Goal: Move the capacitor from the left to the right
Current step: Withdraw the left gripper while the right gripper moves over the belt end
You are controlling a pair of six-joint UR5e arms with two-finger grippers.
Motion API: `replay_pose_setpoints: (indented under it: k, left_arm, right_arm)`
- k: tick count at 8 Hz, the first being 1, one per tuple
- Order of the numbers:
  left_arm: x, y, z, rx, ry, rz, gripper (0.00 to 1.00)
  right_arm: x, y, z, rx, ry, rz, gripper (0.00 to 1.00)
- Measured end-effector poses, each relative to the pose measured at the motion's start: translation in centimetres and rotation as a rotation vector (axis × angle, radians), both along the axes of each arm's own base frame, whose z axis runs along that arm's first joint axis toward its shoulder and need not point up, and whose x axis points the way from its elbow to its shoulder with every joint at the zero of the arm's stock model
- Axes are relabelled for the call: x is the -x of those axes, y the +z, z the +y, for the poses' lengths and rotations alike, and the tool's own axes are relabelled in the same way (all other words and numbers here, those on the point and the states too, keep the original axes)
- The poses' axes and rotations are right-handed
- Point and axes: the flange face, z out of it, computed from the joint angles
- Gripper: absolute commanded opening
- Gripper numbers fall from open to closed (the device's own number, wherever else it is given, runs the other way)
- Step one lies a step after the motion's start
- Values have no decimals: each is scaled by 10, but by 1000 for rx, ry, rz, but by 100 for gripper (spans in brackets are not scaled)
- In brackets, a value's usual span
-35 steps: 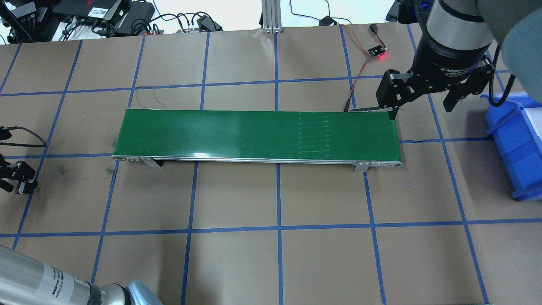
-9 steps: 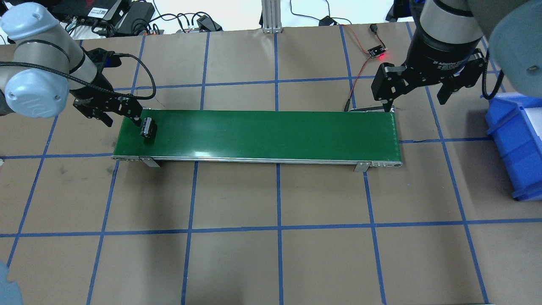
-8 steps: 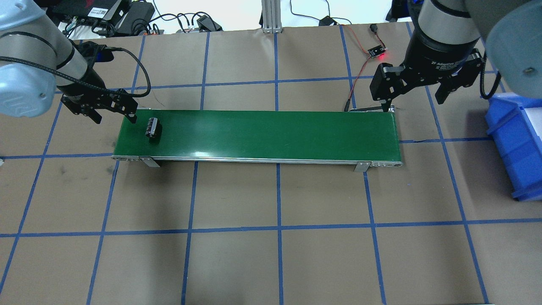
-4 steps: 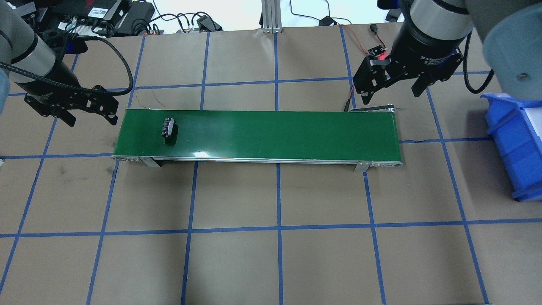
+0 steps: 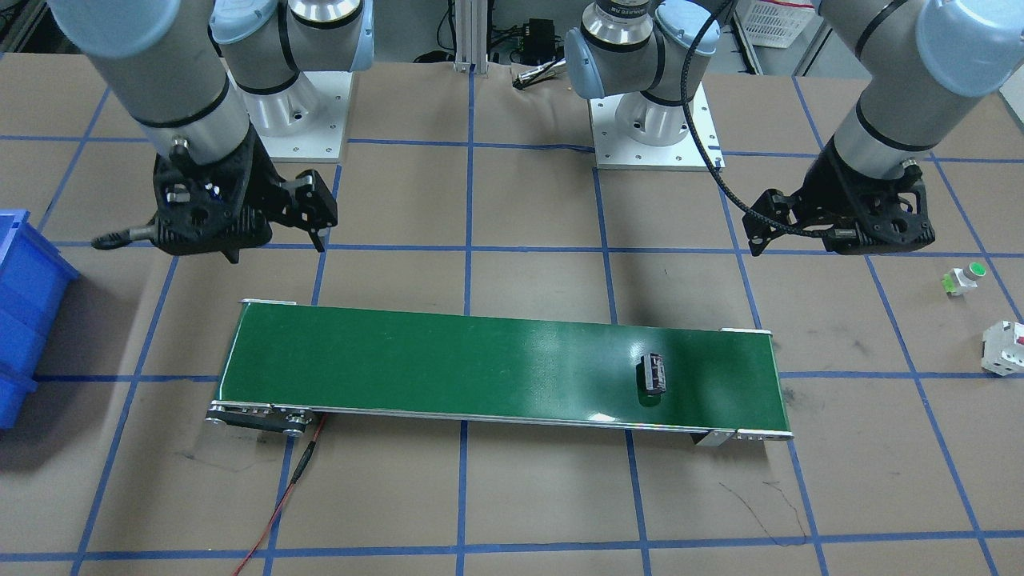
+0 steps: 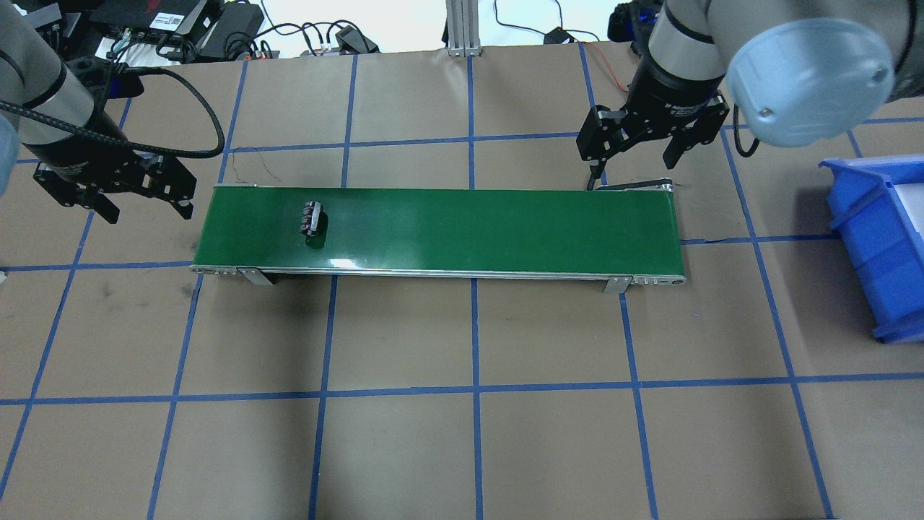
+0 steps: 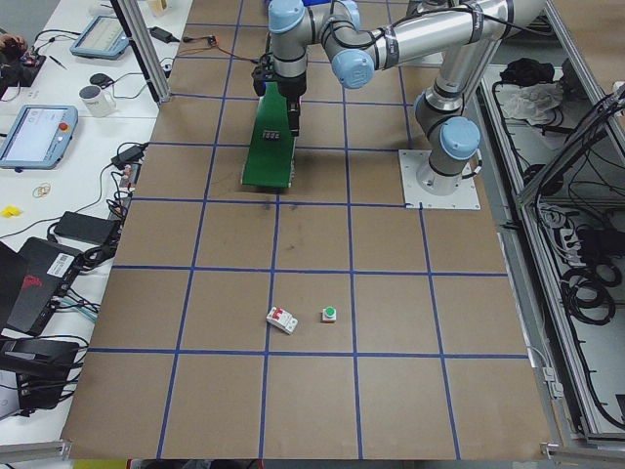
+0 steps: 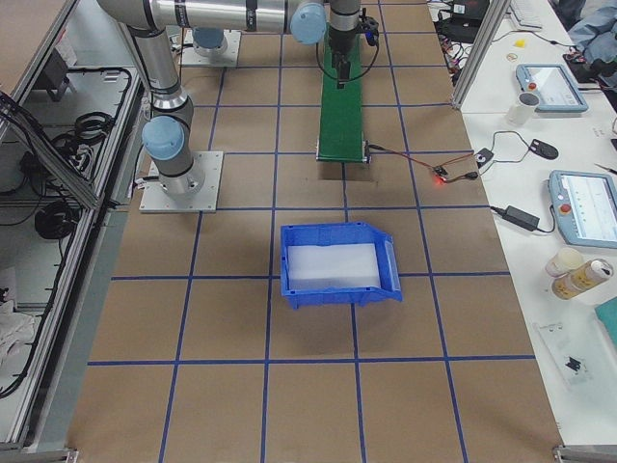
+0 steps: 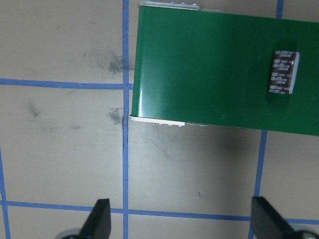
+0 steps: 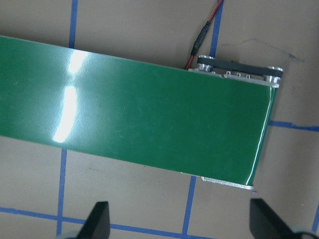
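Capacitor point(image 6: 312, 217), just one, lies on one green belt point(image 6: 469, 224); left jaws and right jaws spread

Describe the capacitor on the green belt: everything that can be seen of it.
The capacitor is a small, stubby, dark brown-black cylinder with pale grey markings along its body and a lighter end. It lies on its side on the green conveyor belt, near the belt's end on the robot's left, with its long axis roughly across the belt and slightly skewed. It casts a small shadow beside it. Only the belt touches it; the left gripper is open, off the belt's end and well clear of it.
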Motion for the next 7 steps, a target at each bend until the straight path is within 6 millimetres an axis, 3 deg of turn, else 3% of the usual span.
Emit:
replay_pose_setpoints:
  k: [2,3,5,7]
  left_arm:
    - [-4,-5,1,-38,1,-31,100]
    - [-7,-4,3,-51,1,-58,100]
    - [-10,-7,2,-64,3,-79,100]
    - [-11,-10,1,-68,2,-80,100]
  right_arm:
    - [-2,-65,-29,-30,-1,-6,100]
    - [-5,-92,-32,-33,-4,-44,100]
    - [-8,-119,-31,-43,-16,-139,100]
    - [13,-133,-34,-58,-38,-186,100]
